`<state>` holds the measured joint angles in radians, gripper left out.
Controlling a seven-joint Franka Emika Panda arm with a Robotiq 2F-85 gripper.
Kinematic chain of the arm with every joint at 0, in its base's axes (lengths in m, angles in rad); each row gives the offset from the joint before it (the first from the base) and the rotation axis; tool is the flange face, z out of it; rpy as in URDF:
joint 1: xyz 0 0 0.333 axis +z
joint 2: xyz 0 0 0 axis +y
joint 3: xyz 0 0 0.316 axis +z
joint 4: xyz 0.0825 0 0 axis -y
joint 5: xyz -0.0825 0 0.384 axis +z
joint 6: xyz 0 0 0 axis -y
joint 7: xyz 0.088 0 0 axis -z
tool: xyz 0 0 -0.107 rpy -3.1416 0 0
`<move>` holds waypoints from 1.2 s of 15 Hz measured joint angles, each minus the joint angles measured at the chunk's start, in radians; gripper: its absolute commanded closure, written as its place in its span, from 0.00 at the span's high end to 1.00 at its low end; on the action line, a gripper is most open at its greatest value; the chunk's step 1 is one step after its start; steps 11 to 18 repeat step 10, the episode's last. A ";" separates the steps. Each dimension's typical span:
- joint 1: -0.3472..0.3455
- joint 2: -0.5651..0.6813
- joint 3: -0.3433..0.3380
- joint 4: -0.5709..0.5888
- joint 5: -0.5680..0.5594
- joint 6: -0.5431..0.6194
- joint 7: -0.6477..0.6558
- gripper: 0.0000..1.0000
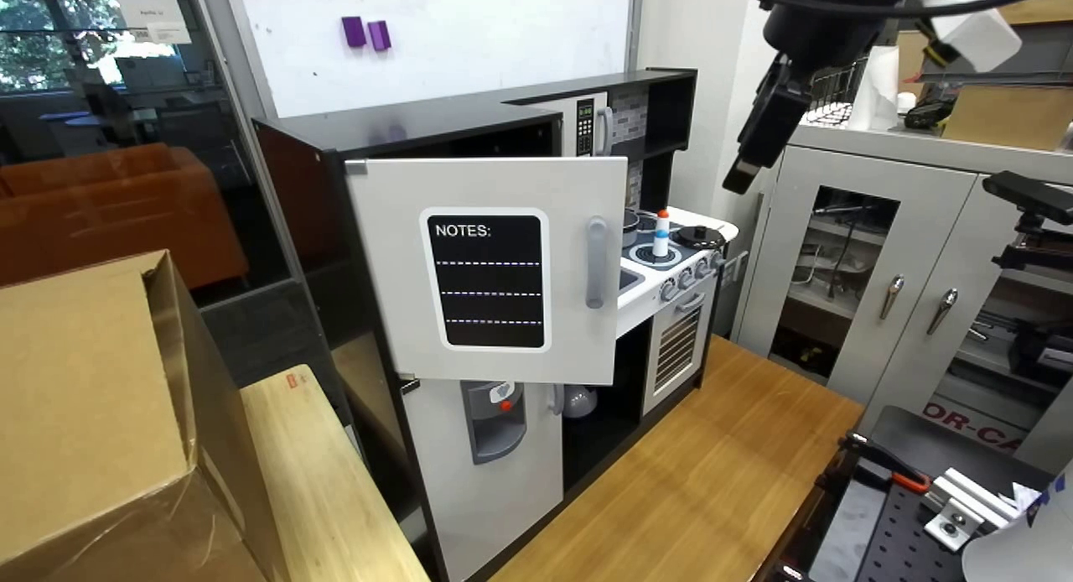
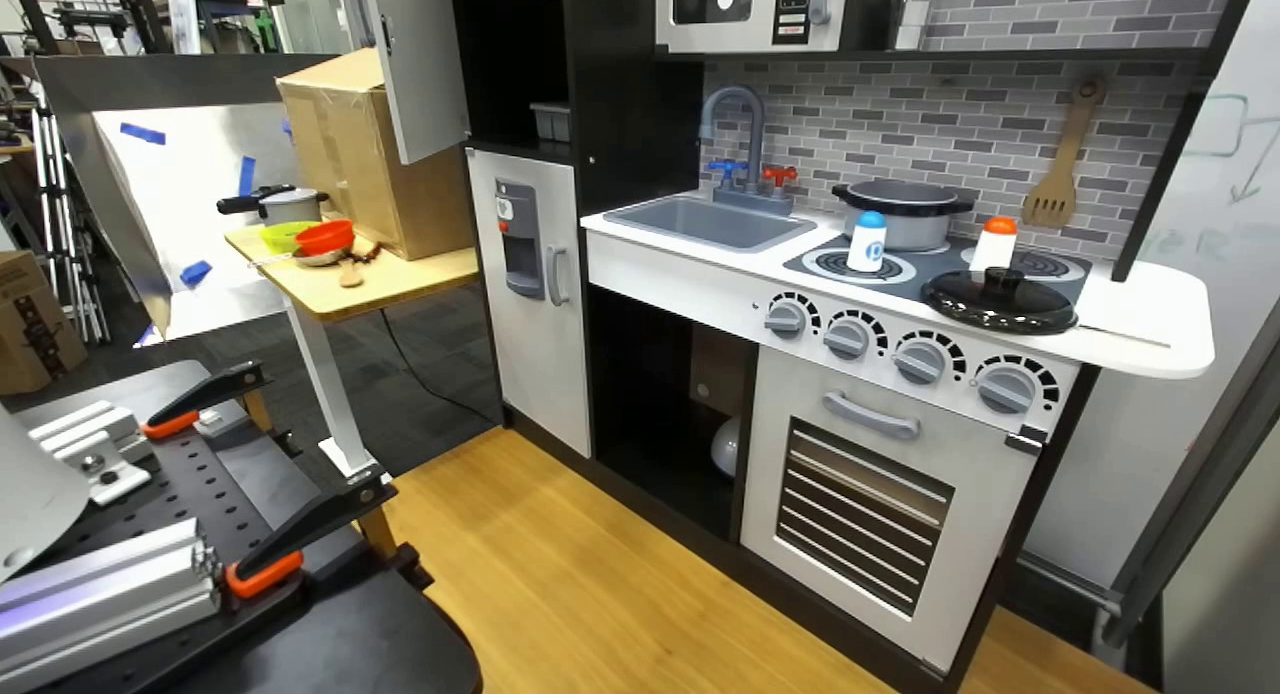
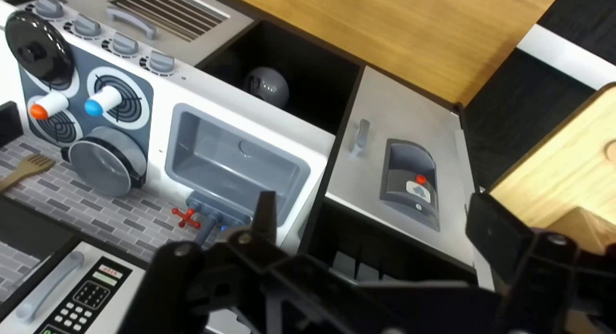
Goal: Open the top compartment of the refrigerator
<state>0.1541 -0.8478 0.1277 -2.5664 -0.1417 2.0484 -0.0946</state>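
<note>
Wrist view: gripper released, jaws standing wide apart, refrigerator visible past the gap. Small upside-down lettering on the microwave, apparently STOP. In an exterior view: gripper at upper right, tip angled down, apart from the grey handle. The top compartment, upper part of the refrigerator, is swung well out; its black panel reads "NOTES:" above three dashed lines. Red letters behind the cabinet glass: "OR-CA", partly cut off. Paper sheet, upper left: print too small to read. In an exterior view: top compartment juts out at the top edge; blue-capped bottle bears a blue mark, illegible.
</note>
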 measured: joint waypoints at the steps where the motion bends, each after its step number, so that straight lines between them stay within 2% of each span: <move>1: 0.000 -0.010 0.000 0.000 0.002 -0.035 0.003 1.00; 4: 0.000 -0.027 0.000 0.000 0.008 -0.082 0.014 1.00; 18: 0.000 -0.027 0.000 0.000 0.008 -0.084 0.018 1.00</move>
